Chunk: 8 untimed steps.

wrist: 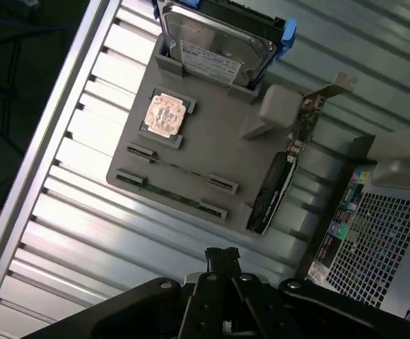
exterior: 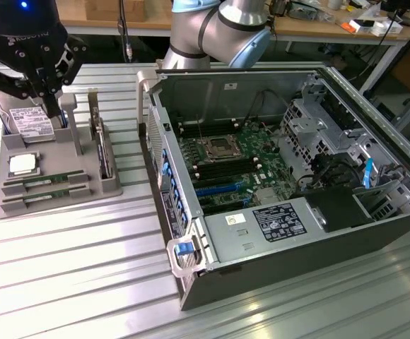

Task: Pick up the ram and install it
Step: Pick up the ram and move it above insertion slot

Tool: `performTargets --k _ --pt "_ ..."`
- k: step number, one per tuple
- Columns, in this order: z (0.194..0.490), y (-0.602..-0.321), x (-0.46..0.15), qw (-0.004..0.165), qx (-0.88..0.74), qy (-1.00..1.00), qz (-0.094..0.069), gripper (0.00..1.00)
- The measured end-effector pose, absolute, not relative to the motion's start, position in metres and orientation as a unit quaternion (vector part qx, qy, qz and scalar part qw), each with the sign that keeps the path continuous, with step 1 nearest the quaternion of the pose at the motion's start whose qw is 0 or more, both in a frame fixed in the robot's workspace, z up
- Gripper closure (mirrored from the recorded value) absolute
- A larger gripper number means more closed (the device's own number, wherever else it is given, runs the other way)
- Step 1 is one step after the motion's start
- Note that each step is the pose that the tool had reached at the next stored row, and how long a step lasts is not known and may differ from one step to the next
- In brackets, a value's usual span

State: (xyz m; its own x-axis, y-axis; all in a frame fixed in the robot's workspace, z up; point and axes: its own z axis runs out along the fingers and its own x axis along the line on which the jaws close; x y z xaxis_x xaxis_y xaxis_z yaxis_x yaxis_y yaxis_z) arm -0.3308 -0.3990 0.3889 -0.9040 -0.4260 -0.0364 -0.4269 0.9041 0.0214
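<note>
Task is judged barely begun: the gripper [exterior: 39, 90] is held shut and empty above the grey tray [exterior: 78, 164], where the ram [exterior: 46, 183] lies slotted (not yet lifted, installation outstanding).

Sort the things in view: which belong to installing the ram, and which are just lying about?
Job in hand: ram sticks, gripper, motherboard.
Lying about: hard drive, processor chip, upright card.

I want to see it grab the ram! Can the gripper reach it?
Probably yes: the ram lies uncovered in the gray tray, and the gripper hovers above the tray near the hard drive. It is shut, though.
</note>
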Motion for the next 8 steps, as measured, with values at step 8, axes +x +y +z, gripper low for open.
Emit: performTargets --k 8 --pt "0.3886 -0.3989 -0.3308 0.013 -0.344 0.939 0.014 0.89"
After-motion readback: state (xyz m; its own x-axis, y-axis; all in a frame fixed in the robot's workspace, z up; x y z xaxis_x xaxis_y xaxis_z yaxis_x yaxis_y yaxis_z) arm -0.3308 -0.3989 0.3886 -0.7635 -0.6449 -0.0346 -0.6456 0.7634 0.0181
